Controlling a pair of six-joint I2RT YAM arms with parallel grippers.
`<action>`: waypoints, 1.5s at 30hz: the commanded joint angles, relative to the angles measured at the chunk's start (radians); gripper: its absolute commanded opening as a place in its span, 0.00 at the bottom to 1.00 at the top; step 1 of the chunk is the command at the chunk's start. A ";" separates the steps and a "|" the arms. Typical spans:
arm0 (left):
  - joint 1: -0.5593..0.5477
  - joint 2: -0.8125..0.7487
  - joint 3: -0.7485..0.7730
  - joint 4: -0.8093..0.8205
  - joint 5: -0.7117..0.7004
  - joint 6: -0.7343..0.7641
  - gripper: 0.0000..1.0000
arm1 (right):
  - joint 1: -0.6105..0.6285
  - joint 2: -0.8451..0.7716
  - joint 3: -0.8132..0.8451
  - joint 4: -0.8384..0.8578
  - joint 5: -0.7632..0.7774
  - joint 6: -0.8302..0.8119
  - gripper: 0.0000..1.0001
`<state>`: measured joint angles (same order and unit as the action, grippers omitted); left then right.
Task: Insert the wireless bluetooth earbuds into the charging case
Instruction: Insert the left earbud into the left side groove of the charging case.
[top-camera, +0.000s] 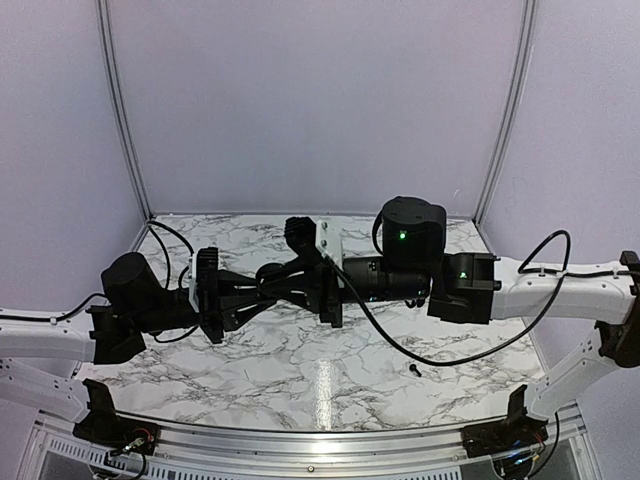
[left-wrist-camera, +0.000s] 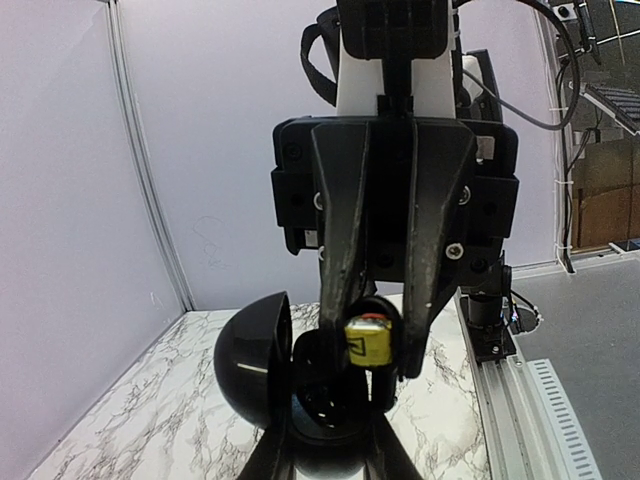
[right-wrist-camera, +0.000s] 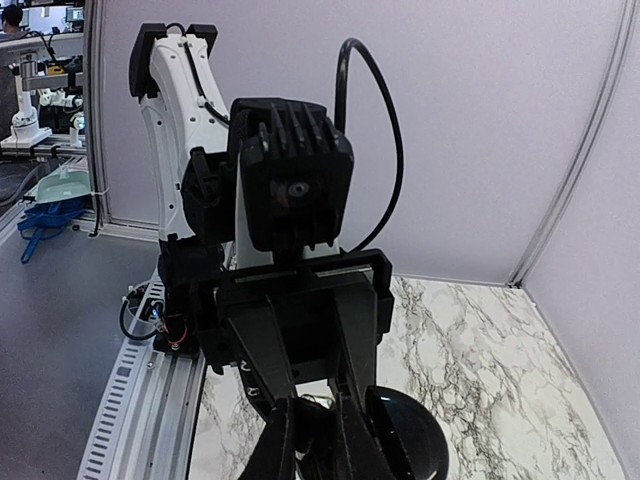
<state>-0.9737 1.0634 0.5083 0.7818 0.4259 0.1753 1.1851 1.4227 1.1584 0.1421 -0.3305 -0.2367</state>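
Both arms meet in mid-air over the marble table. My left gripper (left-wrist-camera: 328, 455) is shut on the black round charging case (left-wrist-camera: 325, 405), whose domed lid (left-wrist-camera: 245, 360) hangs open to the left. My right gripper (left-wrist-camera: 375, 365) is shut on a small black earbud with a yellow patch (left-wrist-camera: 368, 342), held at the mouth of the case's cavity. The top view shows the left gripper (top-camera: 262, 290) and right gripper (top-camera: 292, 283) tip to tip, hiding the case. The right wrist view shows the right gripper (right-wrist-camera: 315, 445) beside the lid (right-wrist-camera: 410, 445). Another black earbud (top-camera: 413, 370) lies on the table.
The marble table (top-camera: 300, 370) is walled by pale panels at the back and sides. A metal rail (top-camera: 300, 440) runs along its near edge. A black cable (top-camera: 420, 350) sags from the right arm over the table.
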 joint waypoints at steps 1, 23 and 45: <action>-0.005 0.006 0.021 0.040 0.002 -0.007 0.00 | 0.005 -0.023 0.031 0.034 0.030 0.003 0.05; -0.005 0.016 0.033 0.040 -0.004 -0.011 0.00 | 0.006 -0.047 0.039 0.003 0.087 0.019 0.05; -0.004 -0.006 0.008 0.042 -0.040 -0.036 0.00 | 0.008 0.008 0.020 -0.025 0.107 0.007 0.04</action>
<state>-0.9745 1.0775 0.5091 0.7837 0.4019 0.1558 1.1854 1.4178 1.1633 0.1360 -0.2459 -0.2287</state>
